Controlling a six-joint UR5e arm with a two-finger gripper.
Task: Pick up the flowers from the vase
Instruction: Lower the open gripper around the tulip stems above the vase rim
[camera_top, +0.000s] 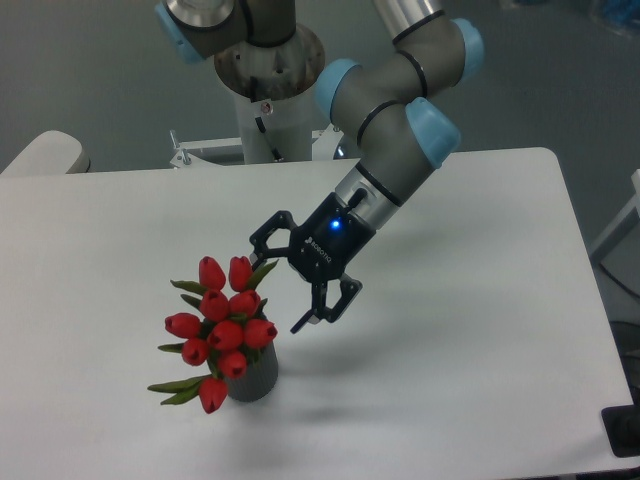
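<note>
The flowers (222, 325), a bunch of red closed tulips with narrow green leaves, stand in the vase (255, 378), a small dark grey cylinder near the table's front left. My gripper (278, 292) is open and empty, tilted down to the left, just right of and slightly above the bunch. One fingertip is close to the upper right tulip and its leaf; the other hangs right of the bunch. I cannot tell if a finger touches a leaf.
The white table (470, 330) extends to the right and back. The robot's base column (268, 100) stands at the table's back edge. A pale chair back (45, 155) shows at the far left.
</note>
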